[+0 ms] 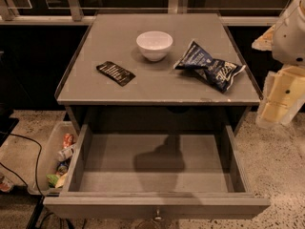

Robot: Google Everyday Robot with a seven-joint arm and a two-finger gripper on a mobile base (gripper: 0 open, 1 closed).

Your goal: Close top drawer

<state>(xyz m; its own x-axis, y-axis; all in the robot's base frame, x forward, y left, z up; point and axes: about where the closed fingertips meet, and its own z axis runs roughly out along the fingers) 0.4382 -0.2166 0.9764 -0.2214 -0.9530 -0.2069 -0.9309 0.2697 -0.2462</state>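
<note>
The top drawer (157,206) of the grey cabinet (157,92) is pulled far out toward me. Its deep box is empty, with only a shadow on its floor. Its flat front runs along the bottom of the view, with the small metal knob (156,217) at the middle. The two lower drawers are hidden under it. My arm comes in at the right edge, white above and pale yellow below. The gripper (280,97) is at that edge, to the right of the cabinet top's front corner, apart from the drawer and holding nothing I can see.
On the cabinet top stand a white bowl (154,44), a crumpled blue chip bag (209,68) and a flat black packet (116,73). A clear plastic bin (53,159) with snacks sits on the floor left of the drawer. Black cables (28,147) run at the left.
</note>
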